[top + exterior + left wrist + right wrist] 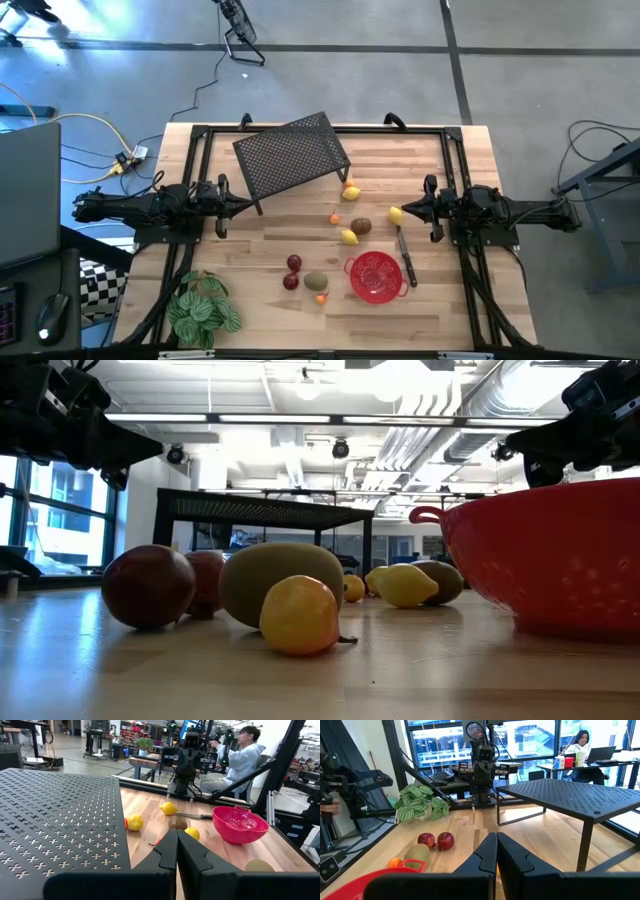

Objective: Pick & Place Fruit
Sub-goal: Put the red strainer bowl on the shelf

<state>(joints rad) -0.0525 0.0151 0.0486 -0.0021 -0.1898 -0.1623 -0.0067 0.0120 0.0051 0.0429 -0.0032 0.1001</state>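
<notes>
Small orange fruit (299, 614) sits closest, the olive-green oval (281, 582) and two dark red balls (149, 586) just behind. Lemons (349, 236) and a brown oval (361, 227) lie mid-table. Left gripper (224, 206) and right gripper (432, 209) hover at the sides, jaws pressed together.

An open robotics lab: exposed ceiling ducts (470, 410), concrete floor (330, 85), workbenches (150, 762), seated person (240, 755) at equipment.
</notes>
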